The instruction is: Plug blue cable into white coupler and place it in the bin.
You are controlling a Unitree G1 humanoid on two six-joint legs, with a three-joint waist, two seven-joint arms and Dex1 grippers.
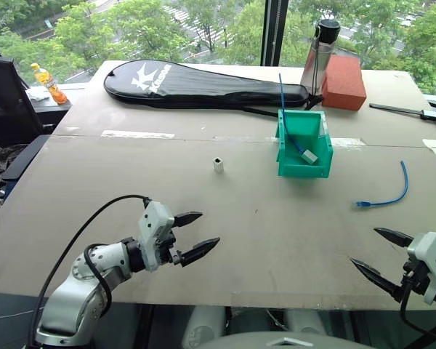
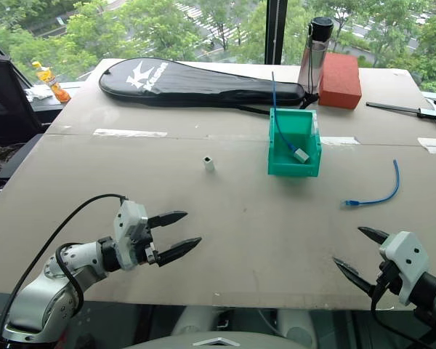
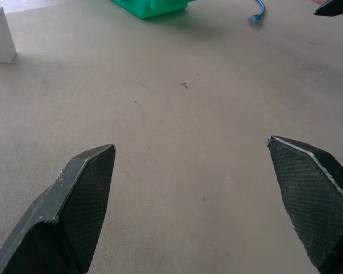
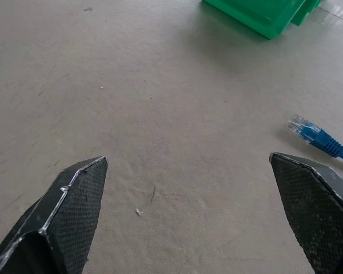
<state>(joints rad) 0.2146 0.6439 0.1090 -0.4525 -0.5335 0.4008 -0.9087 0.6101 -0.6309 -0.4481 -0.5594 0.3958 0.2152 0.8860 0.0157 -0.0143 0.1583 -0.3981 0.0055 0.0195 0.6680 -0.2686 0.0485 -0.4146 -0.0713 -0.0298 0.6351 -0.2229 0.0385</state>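
The thin blue cable (image 1: 397, 192) lies curved on the table's right side, its clear plug (image 4: 302, 127) pointing left. The small white coupler (image 1: 218, 164) stands alone near the table's middle. Between them, farther back, sits the teal-green bin (image 1: 304, 171), holding a straighter blue cable with a grey-white block (image 1: 309, 156). My left gripper (image 1: 209, 227) is open above the near left of the table, short of the coupler (image 3: 0, 41). My right gripper (image 1: 363, 246) is open at the near right, just short of the cable's plug. Both are empty.
A black racket case (image 1: 203, 83) lies along the back. A clear bottle (image 1: 318, 58) and a red-brown block (image 1: 343, 81) stand behind the bin. A slim tool (image 1: 414, 110) lies at the far right, an orange bottle (image 1: 49, 83) off the far left corner. The table's front edge runs just under both grippers.
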